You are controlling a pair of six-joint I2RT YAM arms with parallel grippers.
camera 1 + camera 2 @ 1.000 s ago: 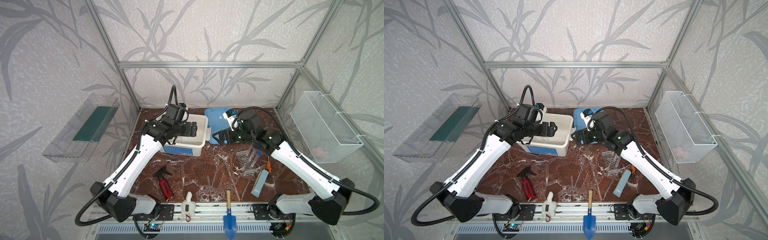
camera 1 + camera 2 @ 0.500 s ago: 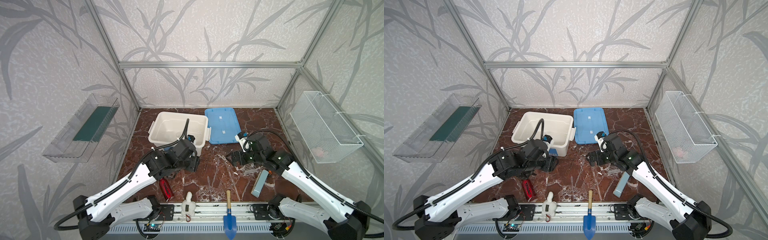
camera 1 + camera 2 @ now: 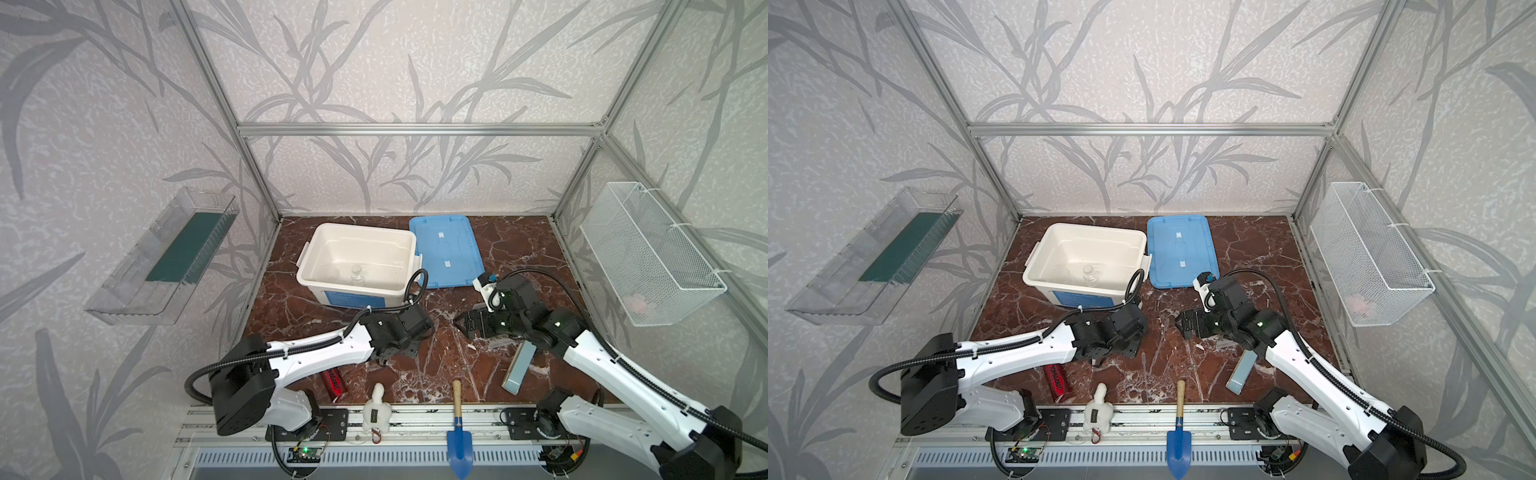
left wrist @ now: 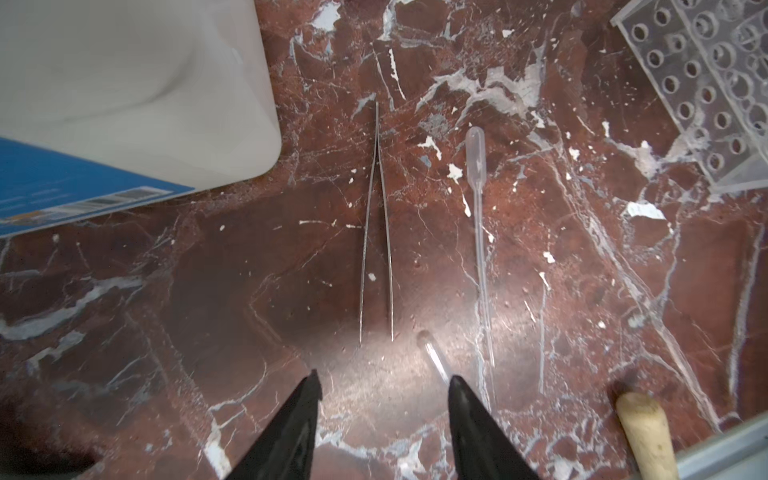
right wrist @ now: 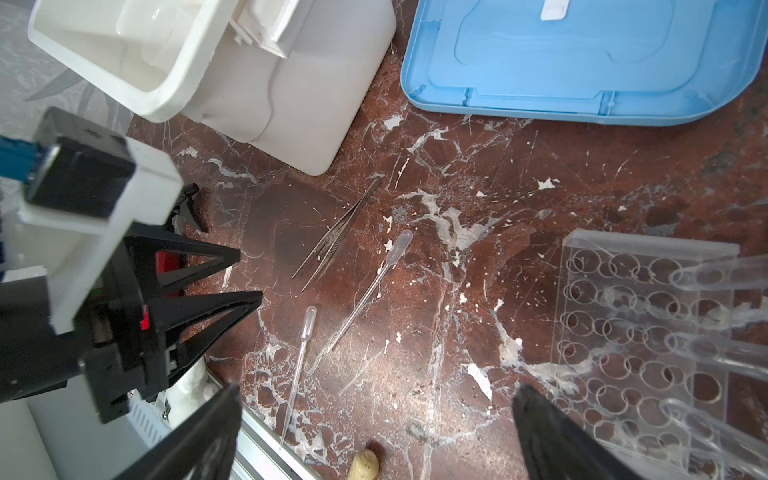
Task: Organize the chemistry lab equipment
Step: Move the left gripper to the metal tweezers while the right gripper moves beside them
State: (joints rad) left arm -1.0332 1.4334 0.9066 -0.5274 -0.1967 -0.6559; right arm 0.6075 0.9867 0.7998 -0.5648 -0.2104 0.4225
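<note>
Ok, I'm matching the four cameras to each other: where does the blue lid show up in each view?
Both top views: the blue lid lies flat at the back of the table, right of the white bin.
Left wrist: not in it.
Right wrist: lying beyond the tweezers, beside the white bin's corner.
Shared landmark: the white bin, in all four views.

You can see the little clear bottle [image 3: 357,275] sitting in the white bin [image 3: 365,227]. The thin metal tweezers [image 5: 353,212] lie flat on the table [image 4: 187,291]. Two clear droppers [image 5: 397,247] lie just beside them. Near them is the clear rack [image 5: 623,291] full of round holes, with clear tubes [image 5: 706,274] lying across it.
</note>
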